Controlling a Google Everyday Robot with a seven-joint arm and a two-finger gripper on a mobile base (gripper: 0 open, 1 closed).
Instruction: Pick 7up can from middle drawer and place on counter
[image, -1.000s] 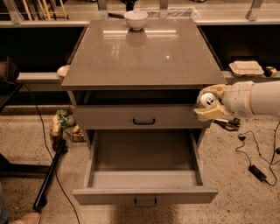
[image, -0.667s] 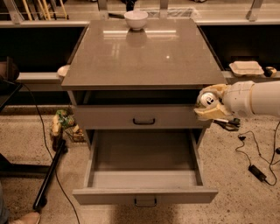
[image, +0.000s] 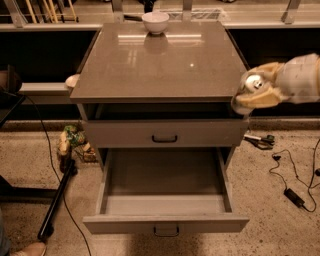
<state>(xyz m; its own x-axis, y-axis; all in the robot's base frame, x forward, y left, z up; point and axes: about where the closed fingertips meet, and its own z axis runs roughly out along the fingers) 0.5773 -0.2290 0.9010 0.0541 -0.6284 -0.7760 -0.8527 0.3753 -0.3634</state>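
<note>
While the counter (image: 160, 65) spreads across the upper middle of the view, we see the drawer (image: 165, 175) below it pulled out toward us, its front panel nearest the camera. Between the two, a second drawer front (image: 200, 134) sits shut, with a dark handle. Our arm (image: 300, 77) reaches in from the right, and the gripper (image: 250, 94) hangs just off the counter's front right corner, a little above its edge. A white bowl (image: 155, 21) stands at the counter's back edge. The jaws are clamped on the can (image: 254, 82), whose silver top faces us. It is held in the air beside the counter, well above the drawer.
</note>
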